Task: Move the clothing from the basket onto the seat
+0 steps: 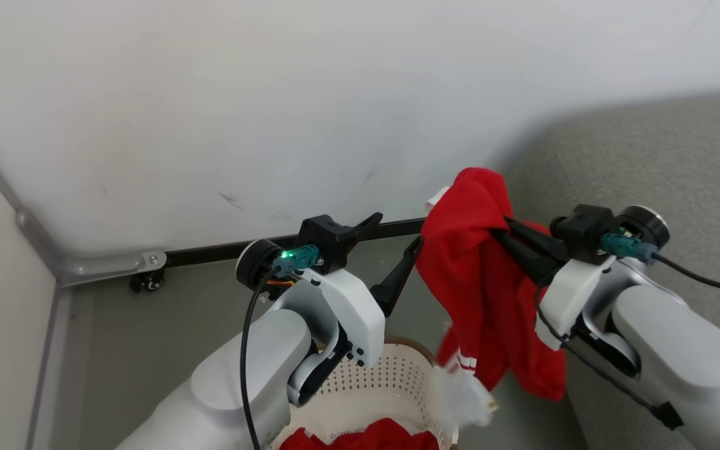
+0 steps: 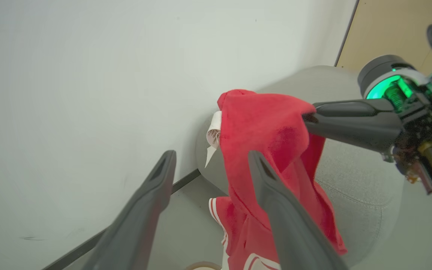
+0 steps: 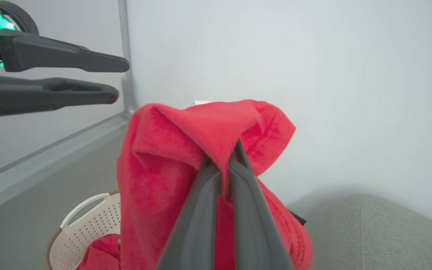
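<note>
The basket (image 1: pixel 391 381) runs off the head view's bottom edge.

The white wall (image 1: pixel 272 94) closes off the far side, while the red garment (image 1: pixel 479 269) hanging from the right gripper (image 3: pixel 221 161) blocks the path between the spread-fingered left gripper (image 1: pixel 397 229) and the bare grey seat (image 1: pixel 647 156), with the basket (image 1: pixel 397 369) below and open floor (image 1: pixel 147 331) to its left.
</note>
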Motion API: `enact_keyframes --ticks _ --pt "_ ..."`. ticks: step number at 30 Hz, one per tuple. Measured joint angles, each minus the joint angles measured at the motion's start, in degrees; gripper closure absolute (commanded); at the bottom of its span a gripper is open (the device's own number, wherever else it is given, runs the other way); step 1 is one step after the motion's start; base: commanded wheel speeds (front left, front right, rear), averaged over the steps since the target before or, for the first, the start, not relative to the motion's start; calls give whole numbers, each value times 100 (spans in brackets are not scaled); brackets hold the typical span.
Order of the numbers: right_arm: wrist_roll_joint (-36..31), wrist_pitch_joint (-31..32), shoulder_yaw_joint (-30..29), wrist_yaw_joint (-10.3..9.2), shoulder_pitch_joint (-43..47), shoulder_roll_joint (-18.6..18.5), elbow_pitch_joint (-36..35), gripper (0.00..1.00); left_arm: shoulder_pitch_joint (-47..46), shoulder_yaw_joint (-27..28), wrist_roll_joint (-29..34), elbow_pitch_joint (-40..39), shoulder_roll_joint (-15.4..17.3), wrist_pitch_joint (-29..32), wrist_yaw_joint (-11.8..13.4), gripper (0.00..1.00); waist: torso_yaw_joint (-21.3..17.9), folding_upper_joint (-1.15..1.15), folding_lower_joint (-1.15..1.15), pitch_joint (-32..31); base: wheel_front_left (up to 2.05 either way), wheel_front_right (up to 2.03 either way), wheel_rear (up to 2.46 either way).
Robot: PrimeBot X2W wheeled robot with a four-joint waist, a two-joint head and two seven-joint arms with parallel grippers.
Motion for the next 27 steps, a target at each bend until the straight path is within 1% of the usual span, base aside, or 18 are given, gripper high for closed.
enact_keyframes --ticks 11,19,27 --pt "-120 0 -464 0 192 -368 -250 100 0 -208 -46 -55 2 -46 -10 0 -308 0 0 41 0 0 0" --pt "-201 0 -759 0 319 -732 -412 100 6 -404 -65 -109 7 -82 -110 0 -586 0 0 27 0 0 0" --pt "-249 0 -1031 0 481 -1040 -566 100 99 -566 -254 -215 15 -132 -160 0 -917 0 0 -14 0 0 0"
